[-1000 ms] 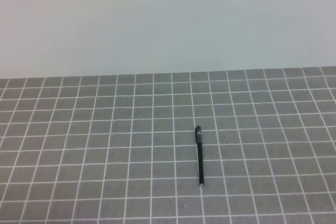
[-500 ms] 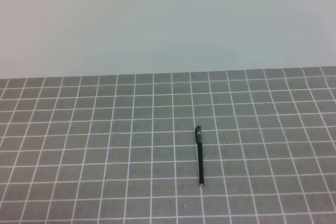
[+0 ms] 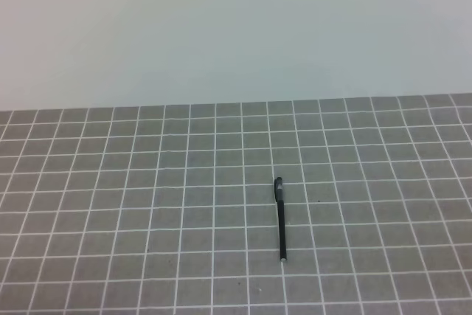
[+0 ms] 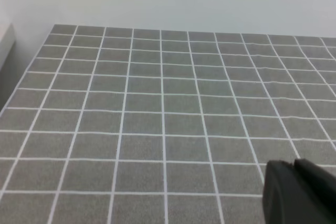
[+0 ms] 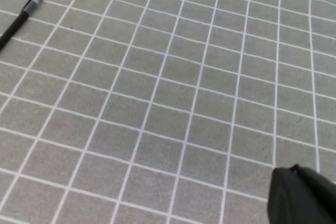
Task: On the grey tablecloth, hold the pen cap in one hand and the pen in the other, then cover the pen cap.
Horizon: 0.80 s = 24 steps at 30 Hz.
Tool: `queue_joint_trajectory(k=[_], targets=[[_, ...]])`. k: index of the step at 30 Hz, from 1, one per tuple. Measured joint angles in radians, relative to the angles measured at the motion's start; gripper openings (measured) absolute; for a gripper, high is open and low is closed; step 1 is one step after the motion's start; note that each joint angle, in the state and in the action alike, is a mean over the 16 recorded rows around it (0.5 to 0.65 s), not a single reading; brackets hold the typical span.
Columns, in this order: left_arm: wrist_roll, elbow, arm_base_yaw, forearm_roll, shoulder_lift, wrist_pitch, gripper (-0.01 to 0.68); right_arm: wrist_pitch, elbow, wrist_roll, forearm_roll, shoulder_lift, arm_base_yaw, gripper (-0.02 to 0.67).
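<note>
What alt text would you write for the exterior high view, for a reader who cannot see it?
A single black pen lies alone on the grey tablecloth, right of centre, running roughly top to bottom of the picture along the white grid lines. A plain pale wall fills the upper part, and no robot arm is in this view.

No writing, label, brand, number or sign can be read anywhere in these views. The grey tablecloth carries only a grid of thin white lines. The pen, lying near the middle of the cloth, is too small and blurred to show any print.
</note>
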Motion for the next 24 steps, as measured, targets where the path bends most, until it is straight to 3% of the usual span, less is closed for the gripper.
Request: queue_joint_trajectory(k=[10,24], targets=[[0.000,0.000,0.000,0.000,0.000,0.000,0.000,-0.044,0.009,0.028,0.007,-0.029,-0.071,0.004],[0.000,0.000,0.000,0.000,0.000,0.000,0.000,-0.483,0.234,0.134,0.030,-0.102,-0.385,0.004]])
